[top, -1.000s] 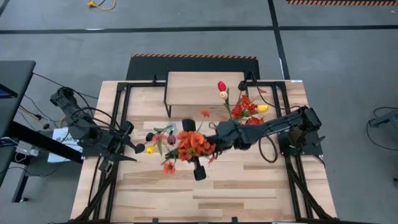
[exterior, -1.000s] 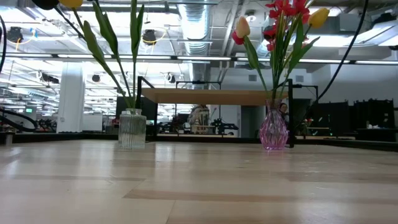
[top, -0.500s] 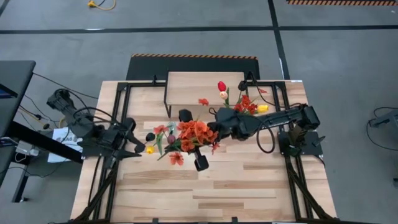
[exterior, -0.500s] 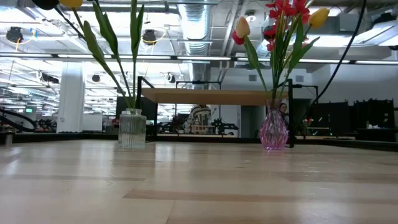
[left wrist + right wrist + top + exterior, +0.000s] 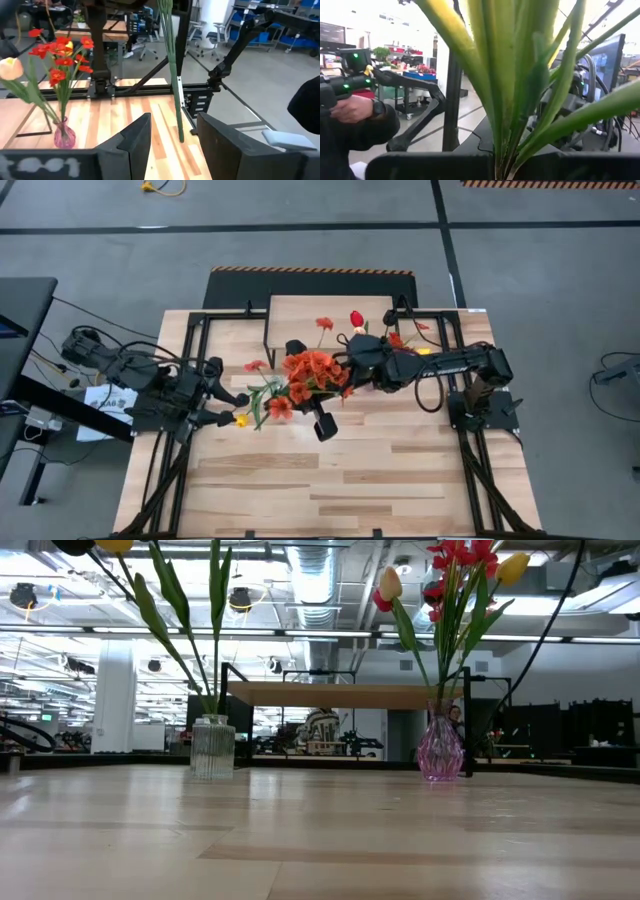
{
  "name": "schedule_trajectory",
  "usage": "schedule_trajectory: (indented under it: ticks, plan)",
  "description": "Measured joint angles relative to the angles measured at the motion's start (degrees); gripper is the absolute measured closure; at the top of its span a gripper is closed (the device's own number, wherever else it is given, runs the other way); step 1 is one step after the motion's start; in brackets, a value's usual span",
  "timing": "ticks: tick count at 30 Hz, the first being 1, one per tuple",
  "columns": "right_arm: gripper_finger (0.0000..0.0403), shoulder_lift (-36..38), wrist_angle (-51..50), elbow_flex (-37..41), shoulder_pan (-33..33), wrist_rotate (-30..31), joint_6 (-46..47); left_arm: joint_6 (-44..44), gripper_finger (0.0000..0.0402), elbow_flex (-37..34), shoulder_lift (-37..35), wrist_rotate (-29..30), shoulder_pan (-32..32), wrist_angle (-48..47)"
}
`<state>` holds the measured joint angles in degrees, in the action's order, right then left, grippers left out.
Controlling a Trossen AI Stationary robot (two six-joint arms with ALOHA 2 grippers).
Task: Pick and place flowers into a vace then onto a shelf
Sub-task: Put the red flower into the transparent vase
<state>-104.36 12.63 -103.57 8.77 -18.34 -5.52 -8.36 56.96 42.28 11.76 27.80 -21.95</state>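
My right gripper (image 5: pixel 322 380) reaches in from the table's right, high over the middle, shut on a bunch of flowers (image 5: pixel 305 370) with red-orange blossoms. In the right wrist view their green stems and leaves (image 5: pixel 510 85) fill the picture. My left gripper (image 5: pixel 232 408) is open at the table's left. In its wrist view (image 5: pixel 172 135) one green stem (image 5: pixel 175 90) hangs beyond the gap, its free end above the table. A clear ribbed vase (image 5: pixel 212 747) holds yellow and maroon tulips. A pink vase (image 5: pixel 440 750) holds red, cream and yellow flowers. The shelf (image 5: pixel 330 315) stands at the far edge. My right gripper holds the bunch by its green stems (image 5: pixel 502 157), which fan upward out of the dark gripper. The blossoms (image 5: pixel 310 365) hide the fingers from above. The bunch stands upright and is lifted clear of the table, too high to show in the low view.
Black frame rails (image 5: pixel 190 360) run along both sides of the table. The shelf's black legs (image 5: pixel 230 720) stand behind the two vases. Bare wood (image 5: pixel 330 480) lies toward the near edge. A person's hand with a device (image 5: pixel 355 107) shows beyond the table.
My right gripper has carried the bunch from the table's middle toward the far edge and the shelf, with the blossoms moving along with it. My left gripper has shifted a little toward the table's right. Both vases have stayed where they were.
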Motion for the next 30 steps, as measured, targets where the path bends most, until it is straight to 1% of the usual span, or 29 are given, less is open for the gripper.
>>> schedule_trajectory:
  ticks: [4,7,11,15,23,30]
  plan:
    - [0.0401,0.09,-2.17,-2.15,-0.19,0.01,-0.13,0.02,0.0252,4.03,3.24,-1.62,-1.93,-2.01]
    - [0.0401,0.07,-2.44,-2.45,-0.64,0.05,-0.30,0.04,0.0252,6.86,5.90,-1.64,-3.29,-3.59]
    - [0.0401,0.07,-2.72,-2.49,-1.35,-0.04,-0.20,1.13,0.0252,10.29,9.43,-4.21,-5.25,-3.67]
    - [0.0401,0.07,-3.23,-2.49,-1.87,-0.04,0.11,1.49,0.0252,13.77,12.64,-5.10,-7.10,-4.66]
    - [0.0401,0.07,-3.25,-2.49,-1.79,-0.23,0.07,1.62,0.0252,16.96,16.33,-8.09,-10.05,-4.52]
    - [0.0400,0.07,-3.31,-2.49,-1.89,-0.21,0.07,1.68,0.0252,17.68,18.10,-11.02,-12.54,-4.33]
